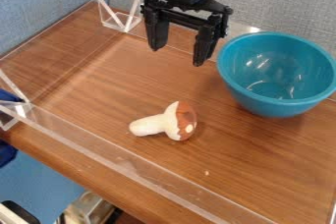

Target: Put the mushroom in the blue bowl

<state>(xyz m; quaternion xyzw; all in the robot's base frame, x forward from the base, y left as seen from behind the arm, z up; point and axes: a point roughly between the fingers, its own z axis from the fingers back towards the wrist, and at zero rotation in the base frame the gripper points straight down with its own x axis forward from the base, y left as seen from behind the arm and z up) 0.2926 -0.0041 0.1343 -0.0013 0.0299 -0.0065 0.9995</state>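
Observation:
The mushroom (167,122) lies on its side on the wooden table, cream stem pointing left and reddish-brown cap to the right. To its right and a little farther back stands the blue bowl (277,73), glossy teal, upright and with nothing in it. My gripper (180,45) hangs above the table behind the mushroom and left of the bowl. Its two black fingers point down and stand wide apart with nothing between them. It touches neither the mushroom nor the bowl.
A low clear plastic wall (132,164) runs around the table top (92,90), with white brackets at the far corner (121,16) and the left edge (11,105). A grey-blue panel stands behind the table.

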